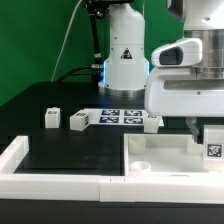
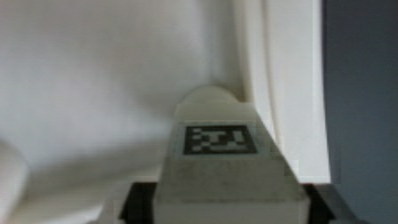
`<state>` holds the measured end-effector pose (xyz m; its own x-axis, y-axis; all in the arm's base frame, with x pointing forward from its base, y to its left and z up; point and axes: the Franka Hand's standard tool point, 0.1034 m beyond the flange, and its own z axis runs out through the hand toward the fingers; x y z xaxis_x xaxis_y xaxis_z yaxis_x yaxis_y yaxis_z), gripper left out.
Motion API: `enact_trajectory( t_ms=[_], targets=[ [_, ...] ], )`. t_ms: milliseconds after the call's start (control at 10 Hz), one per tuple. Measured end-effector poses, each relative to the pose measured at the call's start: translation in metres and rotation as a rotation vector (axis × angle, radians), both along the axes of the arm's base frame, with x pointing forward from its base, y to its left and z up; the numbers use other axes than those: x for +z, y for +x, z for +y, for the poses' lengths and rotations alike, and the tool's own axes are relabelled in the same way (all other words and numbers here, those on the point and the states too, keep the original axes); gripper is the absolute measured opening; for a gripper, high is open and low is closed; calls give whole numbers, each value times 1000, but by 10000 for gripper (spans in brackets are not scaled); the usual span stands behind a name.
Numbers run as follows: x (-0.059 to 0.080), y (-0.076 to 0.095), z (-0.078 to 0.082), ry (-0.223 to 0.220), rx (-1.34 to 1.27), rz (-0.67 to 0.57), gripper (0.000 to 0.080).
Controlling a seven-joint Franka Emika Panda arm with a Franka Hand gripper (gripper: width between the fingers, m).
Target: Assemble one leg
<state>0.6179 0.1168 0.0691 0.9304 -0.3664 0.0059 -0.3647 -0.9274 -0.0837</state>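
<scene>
My gripper (image 1: 207, 134) is shut on a leg (image 1: 213, 144), a white blocky peg with a black-and-white tag, at the exterior view's right. It holds the leg just above the large flat white panel (image 1: 165, 150), near the panel's edge. In the wrist view the leg (image 2: 221, 140) points away from the camera between my two black fingers (image 2: 146, 202), over the white panel (image 2: 89, 90), with the dark table (image 2: 365, 80) beside it. Three more legs stand on the table: two at the left (image 1: 52, 117) (image 1: 79, 120) and one by the panel's far edge (image 1: 152, 123).
The marker board (image 1: 120, 116) lies behind the panel, in front of the robot base (image 1: 125, 60). A white raised rail (image 1: 25, 150) borders the black table along the left and front. The panel has a round hole (image 1: 142, 165) near its front corner.
</scene>
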Motion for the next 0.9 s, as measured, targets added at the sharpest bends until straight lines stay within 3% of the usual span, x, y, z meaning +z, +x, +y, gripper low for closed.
enact_trajectory(
  t_ms=[600,900],
  targets=[
    [-1,-1,2,56,-884,82,291],
    [-1,-1,3,56,-897,83,306]
  ],
)
